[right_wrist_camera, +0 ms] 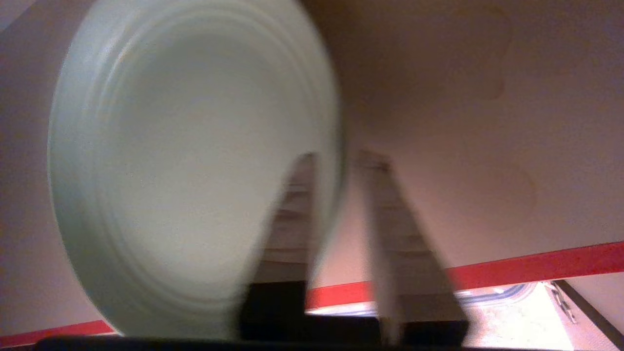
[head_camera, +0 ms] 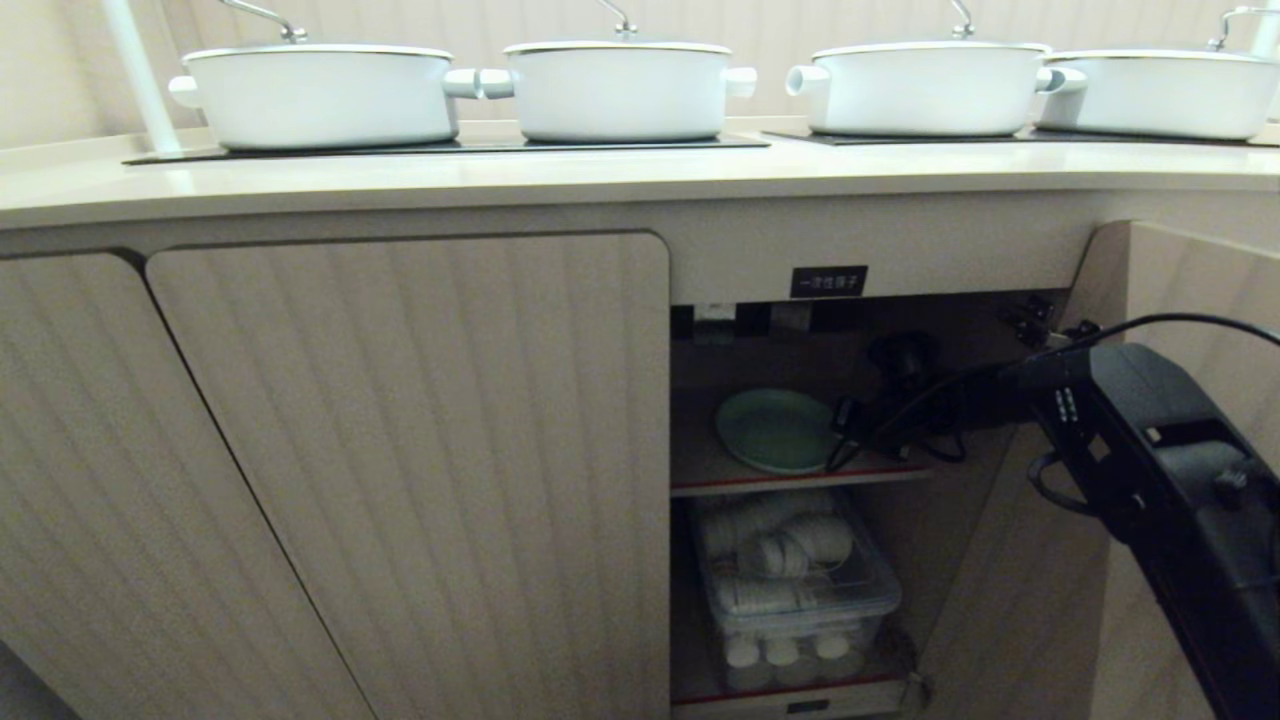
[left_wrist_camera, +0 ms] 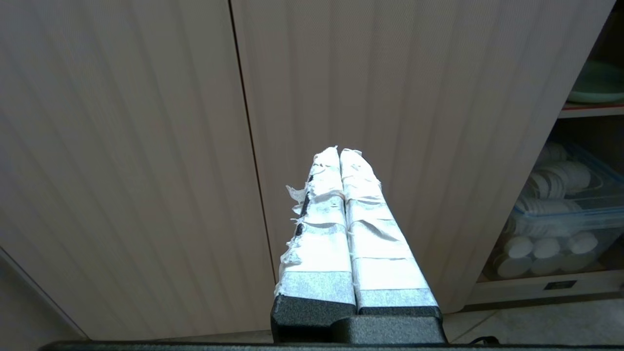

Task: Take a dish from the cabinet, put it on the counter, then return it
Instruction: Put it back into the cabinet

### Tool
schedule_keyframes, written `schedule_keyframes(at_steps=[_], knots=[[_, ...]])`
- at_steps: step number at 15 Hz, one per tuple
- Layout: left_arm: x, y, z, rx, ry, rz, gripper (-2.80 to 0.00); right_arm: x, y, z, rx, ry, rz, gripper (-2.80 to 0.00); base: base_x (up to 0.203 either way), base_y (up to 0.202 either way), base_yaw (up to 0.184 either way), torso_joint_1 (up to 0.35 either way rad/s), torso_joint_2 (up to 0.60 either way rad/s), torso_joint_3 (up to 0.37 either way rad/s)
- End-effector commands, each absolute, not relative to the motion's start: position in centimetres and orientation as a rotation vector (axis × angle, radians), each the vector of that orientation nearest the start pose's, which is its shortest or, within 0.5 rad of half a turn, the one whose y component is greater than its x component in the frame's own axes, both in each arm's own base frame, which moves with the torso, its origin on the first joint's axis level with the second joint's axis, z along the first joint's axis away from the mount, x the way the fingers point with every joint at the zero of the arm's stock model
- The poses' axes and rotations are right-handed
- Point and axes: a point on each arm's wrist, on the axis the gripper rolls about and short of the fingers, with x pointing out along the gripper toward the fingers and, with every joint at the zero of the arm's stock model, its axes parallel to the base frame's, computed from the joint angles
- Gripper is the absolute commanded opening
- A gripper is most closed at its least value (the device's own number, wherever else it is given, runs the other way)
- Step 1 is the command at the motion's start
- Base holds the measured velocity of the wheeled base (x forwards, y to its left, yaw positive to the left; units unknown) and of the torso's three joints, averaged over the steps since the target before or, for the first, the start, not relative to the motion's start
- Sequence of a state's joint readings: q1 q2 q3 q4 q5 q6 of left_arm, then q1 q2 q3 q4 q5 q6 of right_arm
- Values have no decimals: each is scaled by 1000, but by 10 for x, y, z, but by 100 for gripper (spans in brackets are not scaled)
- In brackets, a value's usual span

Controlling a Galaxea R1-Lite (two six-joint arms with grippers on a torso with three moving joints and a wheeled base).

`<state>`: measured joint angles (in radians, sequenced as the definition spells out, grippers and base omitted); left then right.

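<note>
The mint-green dish (head_camera: 775,430) lies flat on the upper shelf (head_camera: 720,470) inside the open cabinet (head_camera: 400,450). My right arm reaches in from the right, and its gripper (head_camera: 838,445) is at the dish's right rim. In the right wrist view the dish (right_wrist_camera: 185,170) fills the left side. The right gripper (right_wrist_camera: 340,158) has its fingers apart: one lies over the plate, the other stands outside the rim with a gap showing. The counter (head_camera: 600,175) runs above. My left gripper (left_wrist_camera: 340,151) is shut and empty, and it faces the closed ribbed doors.
Several white pots (head_camera: 320,95) stand on black panels on the counter. A clear plastic box of white cups (head_camera: 800,590) fills the lower shelf. The open door (head_camera: 1180,290) stands on the right beside my right arm. A black label (head_camera: 828,281) sits above the opening.
</note>
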<state>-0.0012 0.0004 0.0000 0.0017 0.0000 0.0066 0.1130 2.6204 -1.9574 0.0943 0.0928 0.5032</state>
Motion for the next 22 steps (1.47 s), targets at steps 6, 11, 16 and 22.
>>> schedule_keyframes(at_steps=[6, 11, 16, 22], knots=[[-23, 0, 75, 6, 2, -1, -280, 515, 61, 31, 470, 790, -1, 0, 0, 0, 0, 0, 0, 0], [-23, 0, 75, 6, 2, -2, -280, 515, 60, 38, 454, 769, -16, 0, 0, 0, 0, 0, 0, 0], [-23, 0, 75, 6, 2, 0, -280, 515, 60, 52, 441, 716, -4, 0, 0, 0, 0, 0, 0, 0], [-23, 0, 75, 6, 2, -1, -280, 502, 57, 48, 277, 644, 12, 0, 0, 0, 0, 0, 0, 0]])
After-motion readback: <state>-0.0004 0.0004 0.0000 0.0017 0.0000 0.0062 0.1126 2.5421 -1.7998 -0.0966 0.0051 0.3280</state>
